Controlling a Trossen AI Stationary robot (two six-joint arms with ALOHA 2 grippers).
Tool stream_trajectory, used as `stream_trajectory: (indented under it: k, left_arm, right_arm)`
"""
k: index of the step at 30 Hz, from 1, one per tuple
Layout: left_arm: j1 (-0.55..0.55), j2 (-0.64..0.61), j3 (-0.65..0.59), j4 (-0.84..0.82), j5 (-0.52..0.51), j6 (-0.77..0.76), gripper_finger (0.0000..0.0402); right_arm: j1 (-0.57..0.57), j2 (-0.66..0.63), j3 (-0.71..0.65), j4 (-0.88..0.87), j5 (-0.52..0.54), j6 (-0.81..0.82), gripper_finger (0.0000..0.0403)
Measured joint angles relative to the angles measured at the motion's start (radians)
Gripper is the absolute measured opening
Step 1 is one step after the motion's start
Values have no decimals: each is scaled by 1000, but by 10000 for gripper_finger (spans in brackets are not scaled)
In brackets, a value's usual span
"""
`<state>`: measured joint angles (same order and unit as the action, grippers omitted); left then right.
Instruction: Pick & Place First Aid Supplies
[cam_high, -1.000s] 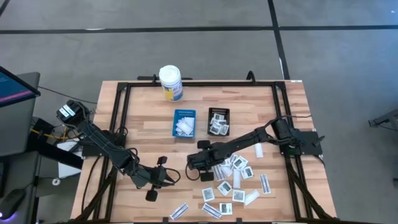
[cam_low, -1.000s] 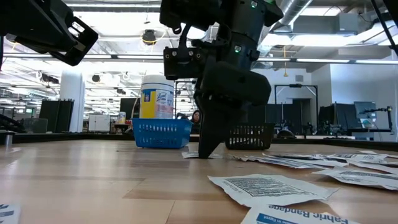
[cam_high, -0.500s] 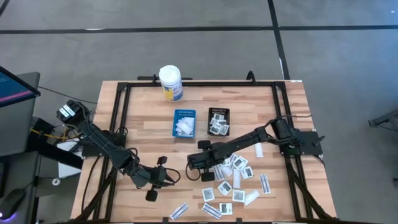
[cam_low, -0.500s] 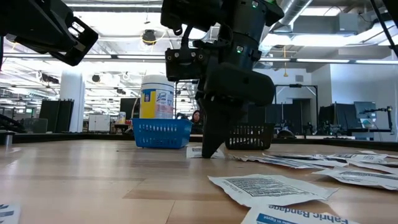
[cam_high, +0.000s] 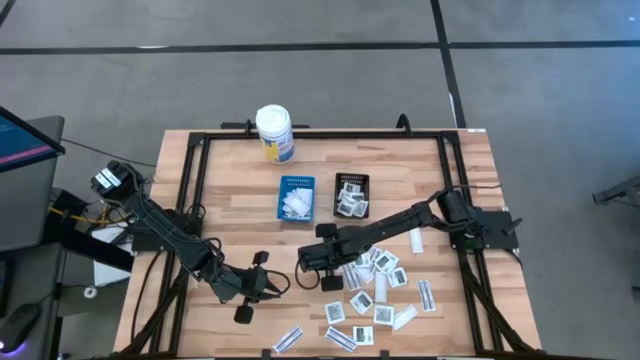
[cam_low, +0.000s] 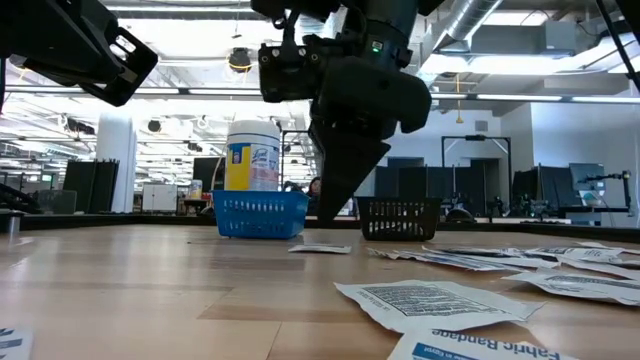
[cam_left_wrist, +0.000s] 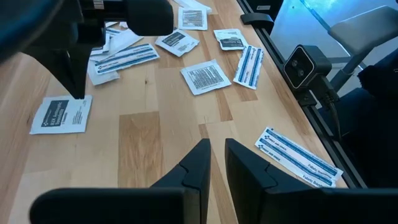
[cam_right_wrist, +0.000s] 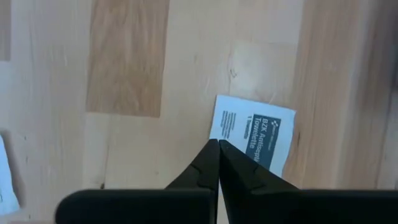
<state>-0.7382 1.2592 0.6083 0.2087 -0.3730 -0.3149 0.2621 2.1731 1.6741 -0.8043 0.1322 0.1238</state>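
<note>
— Wooden tabletop (cam_high: 230, 180), then. Where was the right hand (cam_low: 325, 212)?
— Just above a towelette packet (cam_right_wrist: 252, 135) lying flat, near the blue tray (cam_high: 296, 198). Fingers pressed together, gripping nothing.
— And the left hand (cam_left_wrist: 212, 163)?
— Nearly closed, empty, well apart from that tray.

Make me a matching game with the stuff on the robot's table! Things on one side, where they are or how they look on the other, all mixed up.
Things:
1. white bottle with a yellow label
2. small blue mesh tray
3. small black mesh tray
4. right gripper

Descriptions:
A. shut, empty, raised over a white packet
B. at the table's far edge
C. holds squarish packets with dark print
D. holds plain white packets

Pairs: 1-B, 2-D, 3-C, 4-A
</note>
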Motion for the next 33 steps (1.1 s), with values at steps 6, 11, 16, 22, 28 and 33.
stream_trajectory:
  k: [6,11,16,22,28,33]
  left_arm:
    - [0,0,0,0,0,0,49]
    - [0,0,0,0,0,0,49]
    - [0,0,0,0,0,0,49]
    - [0,0,0,0,0,0,49]
    - [0,0,0,-3,0,0,49]
    - [0,0,0,-4,1,0,49]
  right_arm:
    - [-1,0,0,-3,0,0,7]
    - [-10,0,0,14,0,-24,43]
    - [-18,39,-1,29,0,-104,95]
    - [-52,70,4,31,-5,-64,155]
    - [-73,83,0,38,-53,-77,165]
    - [-80,85,-11,33,-56,-56,90]
